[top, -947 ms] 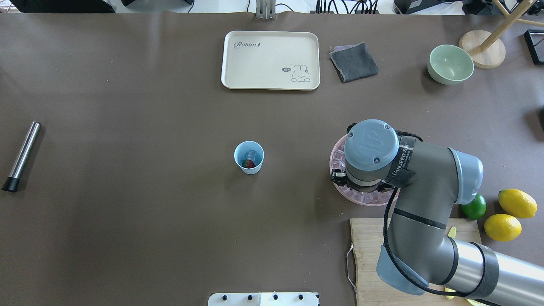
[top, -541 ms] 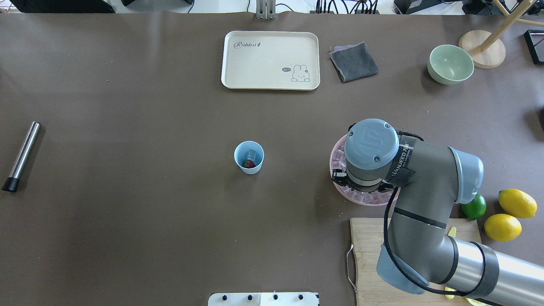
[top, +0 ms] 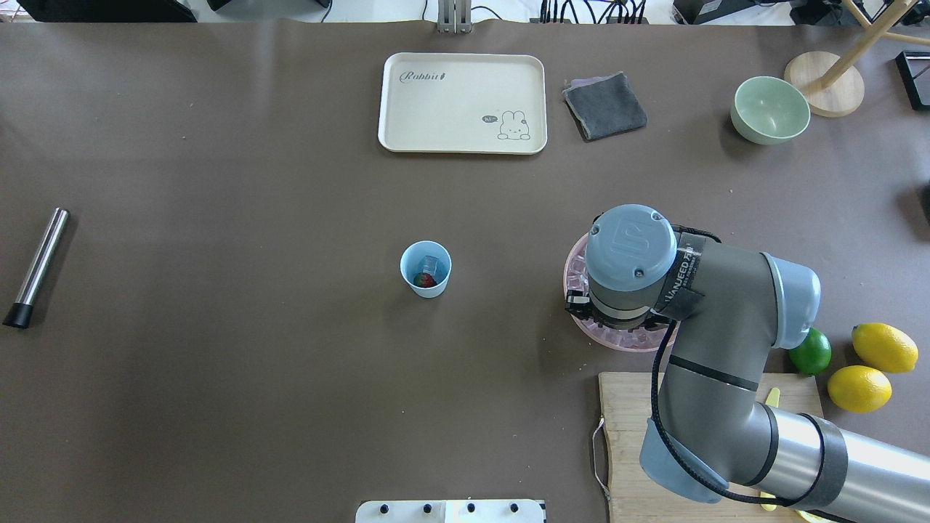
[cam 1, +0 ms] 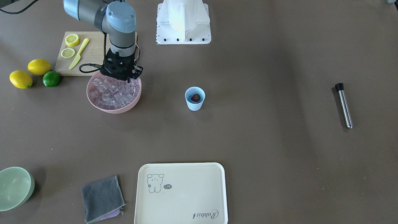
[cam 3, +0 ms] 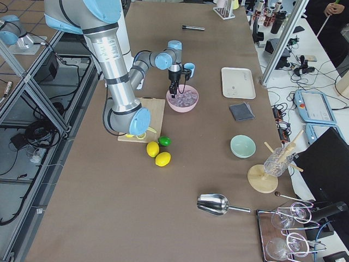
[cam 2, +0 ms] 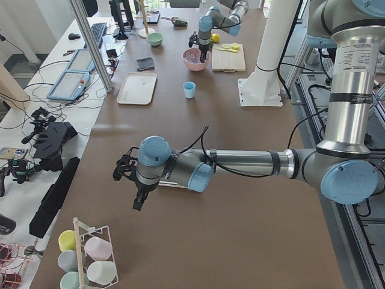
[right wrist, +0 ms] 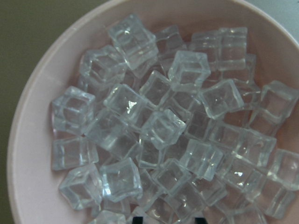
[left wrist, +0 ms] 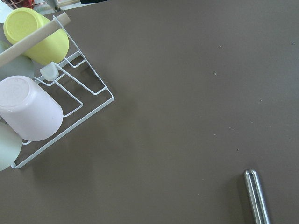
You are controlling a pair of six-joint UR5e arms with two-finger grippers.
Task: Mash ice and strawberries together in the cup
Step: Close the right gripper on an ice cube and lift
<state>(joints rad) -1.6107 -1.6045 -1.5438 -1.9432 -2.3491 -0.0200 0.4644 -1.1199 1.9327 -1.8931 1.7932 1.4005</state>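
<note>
right gripper [cam 1: 122, 74] low over the pink bowl [cam 1: 107, 109] of ice [right wrist: 159, 126]
the cup [top: 426, 269] stands upright, the strawberry [cam 1: 195, 97] and one clear cube inside it – the bowl sits well off to the cup's right, and the gripper's fingertips there are spread, grasping nothing. the left gripper [cam 2: 138, 203] hangs far from the cup – its grip cannot be told.

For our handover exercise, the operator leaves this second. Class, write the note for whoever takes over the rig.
Right claw: open, low over the ice in the pink bowl.
Left claw: over the table's left end; open or shut cannot be told.
Cup: mid-table, holds the strawberry and one ice cube.
Muddler: lying on the left side, unheld.
Done: berry and some ice in the cup.
Left: perhaps more ice, then fetch the muddler and mash.
</note>
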